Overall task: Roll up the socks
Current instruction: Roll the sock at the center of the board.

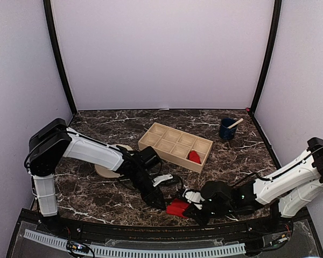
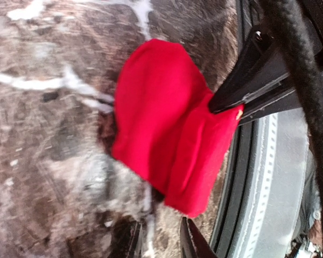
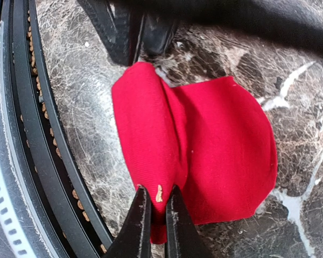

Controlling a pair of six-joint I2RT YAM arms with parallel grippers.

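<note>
A red sock lies partly folded on the marble table near the front edge. My right gripper is shut on a raised fold at the sock's edge; in the right wrist view its fingertips pinch the red fabric. My left gripper sits just left of the sock, its jaws a little apart and empty. In the left wrist view the left gripper points at the sock without touching it. A second red sock lies bundled in a compartment of the wooden tray.
The wooden compartment tray stands mid-table. A beige plate lies partly under the left arm. A dark blue cup with a stick stands at the back right. The table's black front rail runs close beside the sock.
</note>
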